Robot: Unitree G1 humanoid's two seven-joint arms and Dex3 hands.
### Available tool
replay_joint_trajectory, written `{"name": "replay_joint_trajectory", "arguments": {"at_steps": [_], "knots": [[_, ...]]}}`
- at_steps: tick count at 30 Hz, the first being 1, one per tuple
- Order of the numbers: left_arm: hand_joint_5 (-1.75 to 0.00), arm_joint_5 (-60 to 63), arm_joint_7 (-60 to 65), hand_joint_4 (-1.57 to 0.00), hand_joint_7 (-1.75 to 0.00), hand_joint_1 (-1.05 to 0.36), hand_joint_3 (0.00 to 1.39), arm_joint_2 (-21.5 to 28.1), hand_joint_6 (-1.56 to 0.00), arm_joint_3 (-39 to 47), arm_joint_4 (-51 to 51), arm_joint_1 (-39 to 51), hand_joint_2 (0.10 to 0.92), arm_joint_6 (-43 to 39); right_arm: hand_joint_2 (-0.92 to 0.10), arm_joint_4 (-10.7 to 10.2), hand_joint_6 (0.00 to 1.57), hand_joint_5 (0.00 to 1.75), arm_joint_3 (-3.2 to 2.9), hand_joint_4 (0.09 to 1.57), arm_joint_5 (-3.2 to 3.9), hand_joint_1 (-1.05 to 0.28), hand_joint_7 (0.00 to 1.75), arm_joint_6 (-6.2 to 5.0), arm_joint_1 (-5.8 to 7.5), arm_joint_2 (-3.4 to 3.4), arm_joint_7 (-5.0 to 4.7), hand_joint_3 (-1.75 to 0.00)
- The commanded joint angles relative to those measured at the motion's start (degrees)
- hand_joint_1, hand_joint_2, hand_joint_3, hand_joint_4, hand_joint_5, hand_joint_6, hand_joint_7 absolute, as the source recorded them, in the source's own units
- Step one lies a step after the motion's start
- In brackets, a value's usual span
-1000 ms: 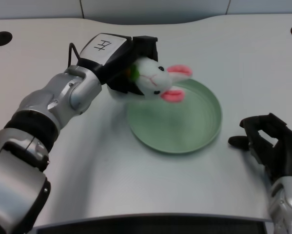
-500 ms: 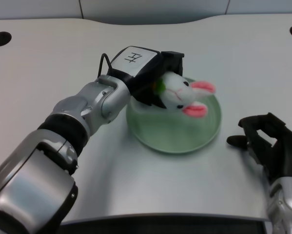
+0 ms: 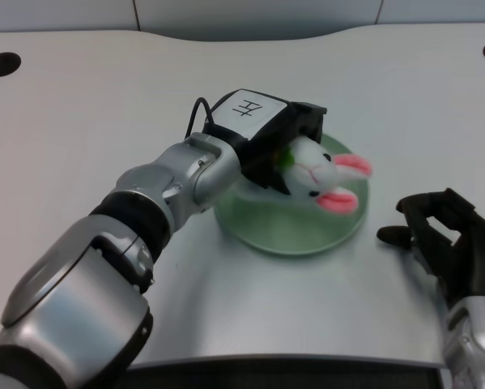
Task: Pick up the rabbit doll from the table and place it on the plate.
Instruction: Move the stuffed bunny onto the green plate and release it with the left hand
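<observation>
One black left hand (image 3: 278, 146) clamps the fluffy white rabbit doll (image 3: 323, 173) over the round green plate (image 3: 258, 223).

left hand (image 3: 276, 139) holding rabbit doll (image 3: 323, 173), seemingly above plate (image 3: 295, 231)

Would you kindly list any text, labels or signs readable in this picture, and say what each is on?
"左": a single black character on the white panel on the back of the left hand, seen turned at an angle.
No other writing shows on the rabbit doll, the plate or the table.
</observation>
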Motion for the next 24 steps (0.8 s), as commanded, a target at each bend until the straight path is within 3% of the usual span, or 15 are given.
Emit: {"name": "replay_joint_trajectory", "arguments": {"at_steps": [1, 4, 7, 8, 11, 14, 15, 17, 21, 24], "knots": [[-1.75, 1.4, 0.9, -0.90, -1.74, -0.14, 0.09, 0.4, -0.62, -1.5, 1.0, -1.2, 0.904, 0.0, -0.92, -0.4, 0.79, 0.92, -0.06, 0.85, 0.02, -0.74, 1.23, -0.06, 0.58, 0.26, -0.06, -0.17], [-1.75, 1.1, -0.5, -0.84, -1.55, -0.19, 0.06, 0.6, -0.63, -1.2, 1.4, -1.3, 0.874, 0.3, -0.92, -1.1, 0.79, 0.93, -0.04, 0.86, 0.21, -0.75, 1.23, 0.69, 0.75, 0.32, 0.01, -0.17], [-1.75, 0.8, -2.0, -0.75, -1.70, -0.24, 0.03, 0.7, -0.54, -0.9, 1.6, -1.6, 0.855, 0.7, -0.92, -1.4, 0.81, 0.94, -0.04, 0.87, 0.18, -0.74, 1.23, 1.02, 0.79, 0.33, -0.05, -0.17], [-1.55, 1.1, -2.5, -0.63, -1.48, -0.33, 0.02, 0.7, -0.51, -1.1, 1.7, -1.8, 0.863, 1.0, -0.92, -1.2, 0.80, 0.93, -0.05, 0.86, 0.12, -0.75, 1.22, 0.90, 0.73, 0.28, -0.06, -0.17], [-1.25, 1.8, -4.5, -0.53, -1.18, -0.43, 0.01, 0.6, -0.49, -1.8, 1.9, -2.4, 0.881, 2.3, -0.92, -1.2, 0.80, 0.93, -0.04, 0.85, 0.06, -0.75, 1.22, 0.67, 0.72, 0.28, -0.01, -0.17], [-0.63, 2.2, -7.7, -0.44, -0.44, -0.53, 0.00, 0.1, -0.48, -2.5, 1.9, -3.1, 0.904, 4.5, -0.92, -1.0, 0.80, 0.93, -0.15, 0.85, 0.36, -0.74, 1.22, 0.30, 0.71, 0.31, 0.38, -0.17], [-0.53, 2.1, -8.3, -0.43, -0.31, -0.55, 0.00, -0.1, -0.48, -2.5, 1.9, -3.2, 0.900, 5.0, -0.92, -0.9, 0.80, 0.93, -0.14, 0.86, 0.32, -0.73, 1.22, 0.11, 0.71, 0.26, 0.46, -0.17], [-0.31, 2.2, -9.3, -0.26, -0.08, -0.63, 0.00, -0.5, -0.32, -2.9, 1.8, -3.3, 0.896, 6.2, -0.92, -0.9, 0.80, 0.93, -0.10, 0.86, 0.13, -0.74, 1.21, 0.24, 0.73, 0.22, 0.30, -0.17], [-0.04, 2.6, -10.1, -0.03, -0.01, -0.86, 0.01, -0.5, -0.05, -3.5, 1.7, -3.4, 0.901, 6.9, -0.92, -0.4, 0.80, 0.93, -0.10, 0.85, 0.08, -0.74, 1.21, -0.73, 0.71, 0.31, 0.50, -0.17], [0.00, 3.0, -10.6, 0.00, 0.00, -0.99, 0.05, -0.6, 0.00, -3.9, 1.8, -3.5, 0.917, 7.6, -0.92, -0.5, 0.81, 0.93, -0.07, 0.85, -0.15, -0.75, 1.21, 0.01, 0.52, 0.41, -0.14, -0.16]]}}
